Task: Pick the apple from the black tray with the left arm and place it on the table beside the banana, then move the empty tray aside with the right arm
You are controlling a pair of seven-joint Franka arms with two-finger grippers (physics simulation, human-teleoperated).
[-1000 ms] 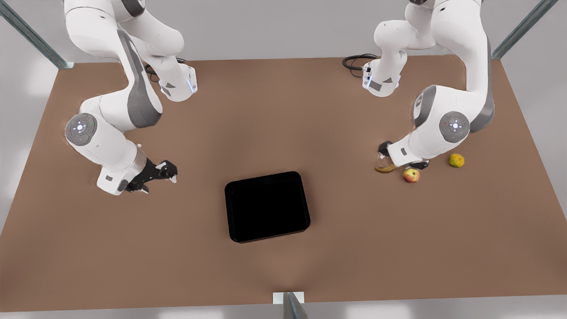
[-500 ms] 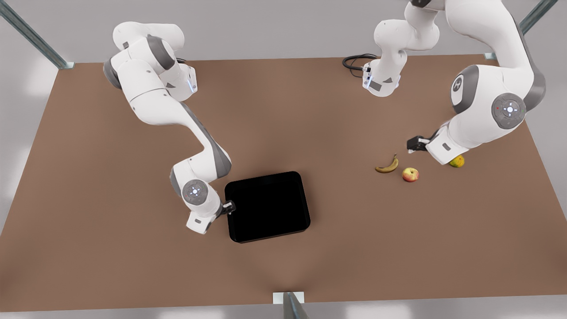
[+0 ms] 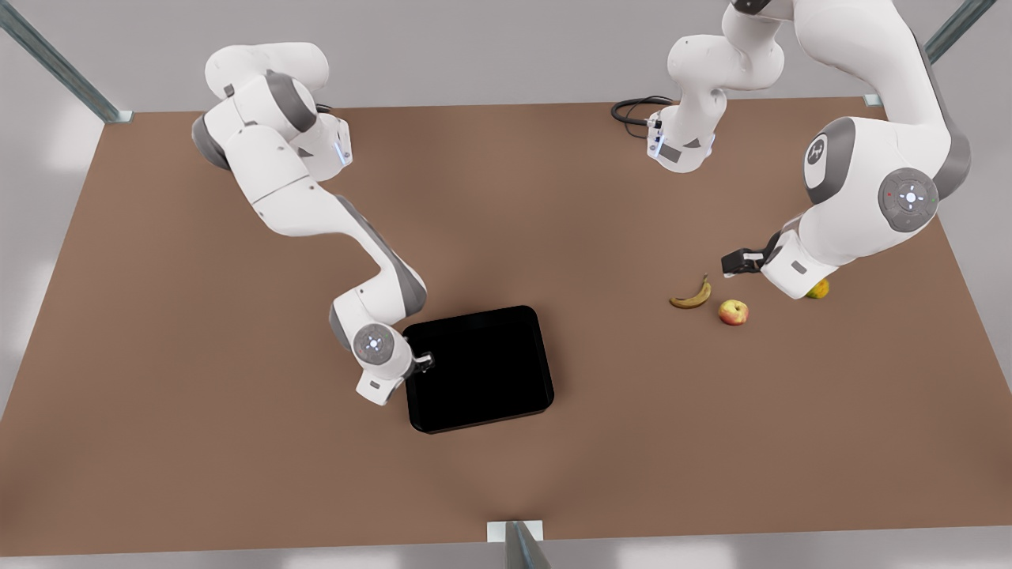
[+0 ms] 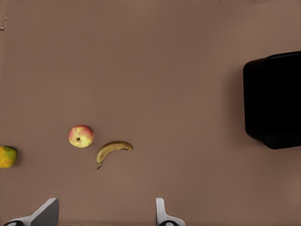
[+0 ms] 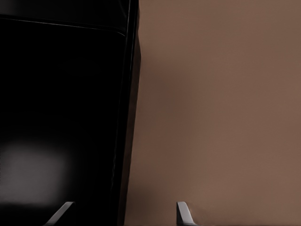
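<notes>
The apple [image 3: 733, 312] [image 4: 81, 136] lies on the brown table [image 3: 553, 221] right beside the banana [image 3: 692, 295] [image 4: 113, 149]. My left gripper [image 3: 735, 262] [image 4: 106, 214] hovers open above and just behind the two fruits, holding nothing. The black tray [image 3: 478, 367] [image 4: 275, 99] [image 5: 56, 94] sits bare at the table's middle. At the tray's edge on the front view's left, my right gripper [image 3: 424, 363] [image 5: 124, 214] is open, one fingertip over the tray's inside and one outside its rim.
A yellow-green citrus fruit [image 3: 819, 289] [image 4: 6, 157] lies partly behind the left arm's wrist. A black cable [image 3: 632, 107] coils by the far arm base. A metal post [image 3: 518, 541] stands at the near table edge.
The right arm swung from the front view's left over to the tray's edge and lowered its gripper there. The left gripper rose from over the banana and drew back; the apple stays by the banana.
</notes>
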